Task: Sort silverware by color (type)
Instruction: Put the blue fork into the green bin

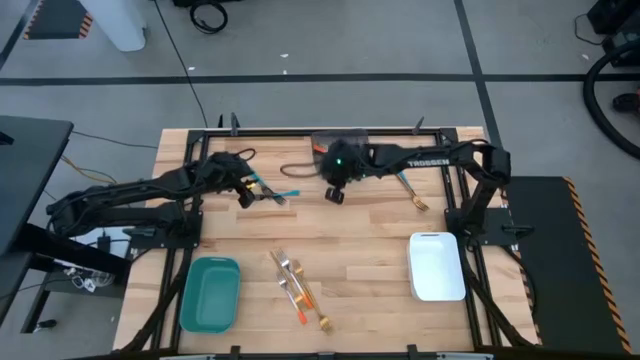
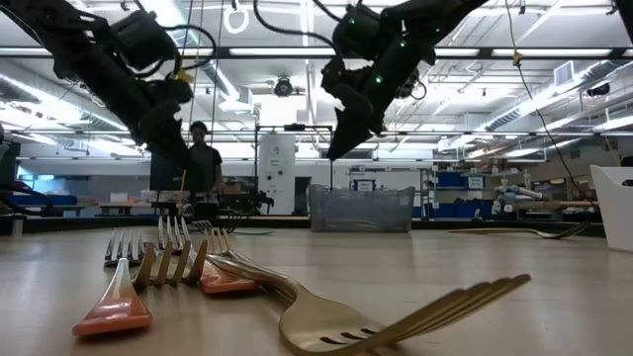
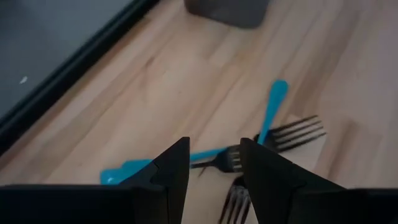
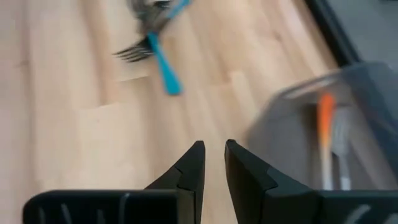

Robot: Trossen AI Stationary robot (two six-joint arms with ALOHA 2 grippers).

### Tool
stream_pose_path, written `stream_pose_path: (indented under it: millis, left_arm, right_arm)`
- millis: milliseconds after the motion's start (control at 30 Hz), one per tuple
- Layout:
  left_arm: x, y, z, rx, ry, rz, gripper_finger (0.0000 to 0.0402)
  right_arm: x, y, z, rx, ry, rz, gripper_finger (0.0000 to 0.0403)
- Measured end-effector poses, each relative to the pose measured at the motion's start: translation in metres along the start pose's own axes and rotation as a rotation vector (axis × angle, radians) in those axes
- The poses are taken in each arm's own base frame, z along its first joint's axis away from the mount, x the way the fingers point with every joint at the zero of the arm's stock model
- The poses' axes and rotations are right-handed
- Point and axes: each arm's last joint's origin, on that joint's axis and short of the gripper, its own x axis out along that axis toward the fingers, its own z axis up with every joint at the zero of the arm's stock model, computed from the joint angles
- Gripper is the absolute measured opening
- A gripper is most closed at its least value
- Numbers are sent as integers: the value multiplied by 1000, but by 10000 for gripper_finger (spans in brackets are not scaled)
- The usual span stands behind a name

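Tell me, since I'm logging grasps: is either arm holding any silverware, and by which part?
Nothing is held. The left gripper hangs open over the blue-handled forks; the right gripper has empty jaws.

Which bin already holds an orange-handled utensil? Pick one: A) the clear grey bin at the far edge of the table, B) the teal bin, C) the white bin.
A: the right wrist view shows an orange-handled utensil lying inside the clear grey bin, while from above the teal bin and the white bin show nothing inside.
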Motion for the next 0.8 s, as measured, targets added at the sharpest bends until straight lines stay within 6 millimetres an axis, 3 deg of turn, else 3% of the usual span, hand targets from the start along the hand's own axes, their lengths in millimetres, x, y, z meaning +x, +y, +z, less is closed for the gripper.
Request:
stream_pose_path:
  millis: [333, 567, 800]
  left_arm:
    - [3, -4, 26, 112, 184, -17, 150]
    - [13, -6, 38, 212, 317, -31, 150]
    - [27, -8, 46, 318, 417, -57, 150]
  right_arm:
    - [-1, 59, -7, -74, -88, 105, 70]
    - [-1, 93, -24, -109, -104, 87, 70]
    - [4, 119, -44, -67, -231, 140, 70]
